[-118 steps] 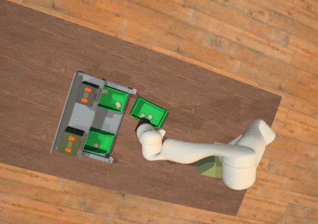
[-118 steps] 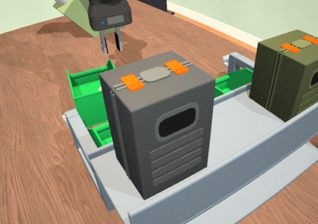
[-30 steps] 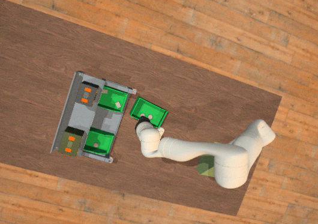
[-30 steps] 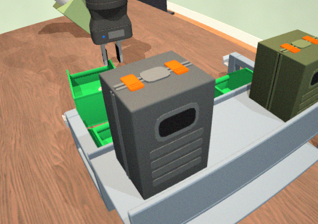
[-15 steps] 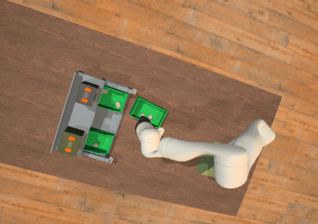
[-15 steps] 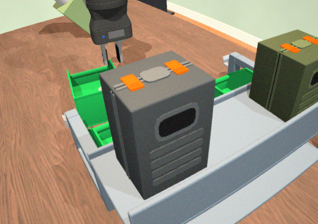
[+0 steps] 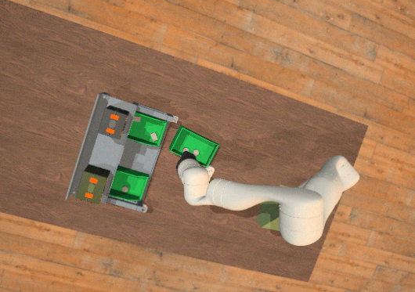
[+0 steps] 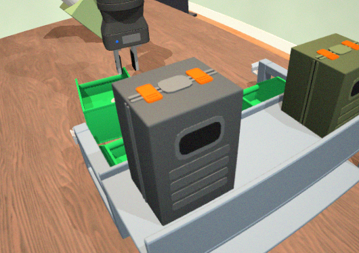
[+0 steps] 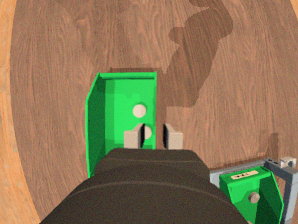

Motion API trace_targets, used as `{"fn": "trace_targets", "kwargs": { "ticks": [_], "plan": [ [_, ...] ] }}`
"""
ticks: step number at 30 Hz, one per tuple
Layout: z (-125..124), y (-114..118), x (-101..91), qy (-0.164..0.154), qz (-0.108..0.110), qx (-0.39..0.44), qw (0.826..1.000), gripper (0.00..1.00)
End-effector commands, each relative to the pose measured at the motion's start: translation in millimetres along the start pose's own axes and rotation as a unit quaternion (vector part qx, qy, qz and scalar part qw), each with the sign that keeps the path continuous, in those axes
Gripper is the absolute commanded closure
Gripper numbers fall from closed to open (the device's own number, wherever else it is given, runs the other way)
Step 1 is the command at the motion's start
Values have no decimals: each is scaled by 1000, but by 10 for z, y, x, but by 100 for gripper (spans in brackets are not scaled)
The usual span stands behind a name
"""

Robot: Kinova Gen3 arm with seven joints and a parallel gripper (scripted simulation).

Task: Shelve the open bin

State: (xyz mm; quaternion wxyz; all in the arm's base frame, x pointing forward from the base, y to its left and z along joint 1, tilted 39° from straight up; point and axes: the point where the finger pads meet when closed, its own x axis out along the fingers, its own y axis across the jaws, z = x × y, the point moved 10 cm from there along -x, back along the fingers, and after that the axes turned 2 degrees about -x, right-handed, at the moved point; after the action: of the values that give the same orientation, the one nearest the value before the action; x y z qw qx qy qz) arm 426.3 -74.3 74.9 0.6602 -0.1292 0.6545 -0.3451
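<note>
The open green bin [image 7: 200,142] [image 8: 101,125] [image 9: 120,100] stands on the table in front of the shelf, with two pale round parts [image 7: 196,153] [image 9: 139,110] in it. My gripper [image 8: 127,70] [image 9: 153,132] is open. Its fingers stand apart over one long side wall of the bin, one on each side of that wall in the wrist view; no grip on it shows. In the top view the arm hides the fingers. On the shelf, one green bin [image 7: 150,127] and another green bin [image 7: 129,185] [image 9: 250,210] flank a gap [image 7: 141,158].
The low upper board [image 7: 105,151] [image 8: 267,132] runs over the back of the shelf. It carries a dark grey case [image 7: 112,124] [image 8: 183,119] and an olive case [image 7: 92,184] [image 8: 315,78]. The shelf's side posts stick out toward the table bin.
</note>
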Motion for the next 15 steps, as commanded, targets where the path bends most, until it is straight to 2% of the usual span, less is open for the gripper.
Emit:
{"fn": "trace_targets", "kwargs": {
  "ticks": [1, 15],
  "plan": [
    [3, 3, -7, -1, 1, 0, 1000, 45],
    [4, 3, 29, -1, 1, 0, 1000, 45]
  ]
}}
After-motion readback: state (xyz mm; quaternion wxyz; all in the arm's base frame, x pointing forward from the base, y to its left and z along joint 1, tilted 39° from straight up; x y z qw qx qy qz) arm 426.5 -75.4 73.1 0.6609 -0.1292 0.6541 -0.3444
